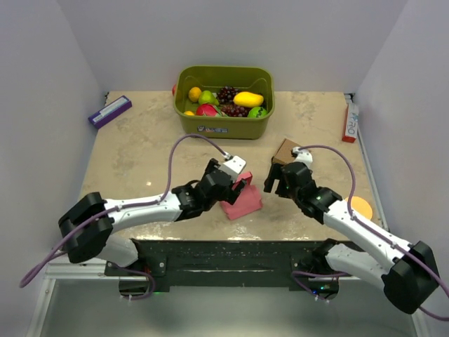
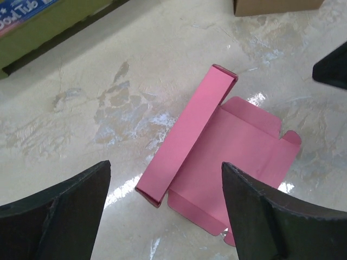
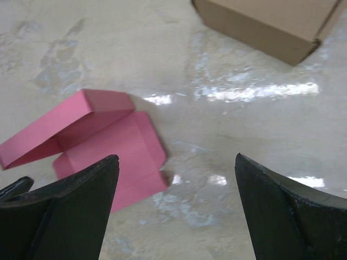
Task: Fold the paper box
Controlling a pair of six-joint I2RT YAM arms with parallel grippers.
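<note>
The pink-red paper box [image 1: 242,201] lies on the table between the two arms. In the left wrist view the paper box [image 2: 217,154] has one long panel folded up along its left side and the rest lying flat with small flaps at the edges. My left gripper [image 2: 165,208] hangs open above it, nothing between its fingers [image 2: 65,216]. In the right wrist view the paper box [image 3: 103,146] lies at the left. My right gripper [image 3: 176,203] stands open over bare table just right of it. From above, the left gripper [image 1: 235,184] and right gripper [image 1: 275,179] flank the box.
A small brown cardboard box [image 1: 284,151] [image 3: 276,24] sits just behind the right gripper. A green tub [image 1: 224,123] of toy fruit stands at the back centre. A purple packet [image 1: 109,111] lies back left, a red-white packet [image 1: 350,121] back right, an orange disc [image 1: 361,206] at the right.
</note>
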